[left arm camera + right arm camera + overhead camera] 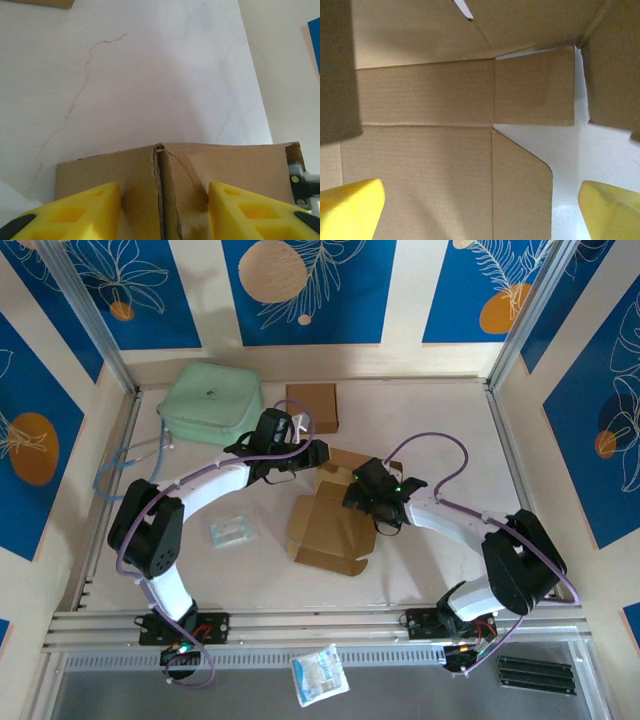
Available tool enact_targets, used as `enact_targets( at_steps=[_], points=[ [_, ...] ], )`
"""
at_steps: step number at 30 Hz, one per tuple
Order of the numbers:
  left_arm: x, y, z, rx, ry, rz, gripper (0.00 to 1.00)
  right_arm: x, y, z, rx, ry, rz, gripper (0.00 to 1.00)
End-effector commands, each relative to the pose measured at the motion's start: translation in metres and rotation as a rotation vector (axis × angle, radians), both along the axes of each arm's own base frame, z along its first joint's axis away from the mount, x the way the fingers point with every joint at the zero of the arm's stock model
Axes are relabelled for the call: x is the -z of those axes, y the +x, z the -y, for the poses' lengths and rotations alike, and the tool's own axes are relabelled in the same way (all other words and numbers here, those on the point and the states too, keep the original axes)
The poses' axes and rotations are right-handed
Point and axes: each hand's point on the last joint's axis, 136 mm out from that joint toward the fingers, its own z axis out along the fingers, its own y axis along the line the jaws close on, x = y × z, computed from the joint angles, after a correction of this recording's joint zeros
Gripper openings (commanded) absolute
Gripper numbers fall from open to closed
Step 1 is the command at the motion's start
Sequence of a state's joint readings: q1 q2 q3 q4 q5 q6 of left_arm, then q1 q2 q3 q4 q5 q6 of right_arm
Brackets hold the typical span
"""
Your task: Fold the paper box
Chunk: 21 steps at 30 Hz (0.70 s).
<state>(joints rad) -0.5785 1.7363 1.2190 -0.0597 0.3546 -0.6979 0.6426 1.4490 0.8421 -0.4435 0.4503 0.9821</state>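
Top view: box (330,532), brown cardboard, unfolded and mostly flat, lies at frame centre on the white table (440,430), flaps spread, one flap raised at its upper right. Left gripper (306,454) sits at the box's upper edge, just left of that raised part. Right gripper (360,494) hangs over the box's right side, close to the left one but apart from it. Left wrist view: left gripper (164,194) has its yellow fingers (95,210) partly spread at the bottom of frame, astride an upright cardboard seam of the box (240,165). The gripper is part shut at the seam; cannot tell if the tips touch the board. Bare table (150,75) runs beyond toward the top of frame. Right wrist view: right gripper (480,200) is spread wide, fingers (350,210) in the bottom corners, grasping nothing, looking down on the box's (425,95) inner panels and creases, with a rounded flap lower centre. Elsewhere in the top view: green pouch (212,400) upper left, a small cardboard piece (312,406) beside it, and a packet (232,530) left of the box.
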Motion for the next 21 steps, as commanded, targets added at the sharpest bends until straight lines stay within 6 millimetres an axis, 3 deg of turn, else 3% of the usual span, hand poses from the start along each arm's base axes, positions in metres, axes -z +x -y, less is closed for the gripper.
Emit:
enact_targets(
  at_steps=[1,7,21],
  points=[
    [0.007,-0.01,-0.004,0.014,0.05,-0.014,0.48,-0.008,0.022,0.001,0.066,0.008,0.073,0.99],
    [0.007,-0.01,-0.003,0.021,0.052,-0.012,0.48,0.01,0.033,0.015,0.098,-0.021,0.092,0.99],
    [0.006,-0.01,-0.004,0.021,0.056,-0.009,0.48,0.027,0.043,0.013,-0.003,0.037,0.163,0.98]
  ],
)
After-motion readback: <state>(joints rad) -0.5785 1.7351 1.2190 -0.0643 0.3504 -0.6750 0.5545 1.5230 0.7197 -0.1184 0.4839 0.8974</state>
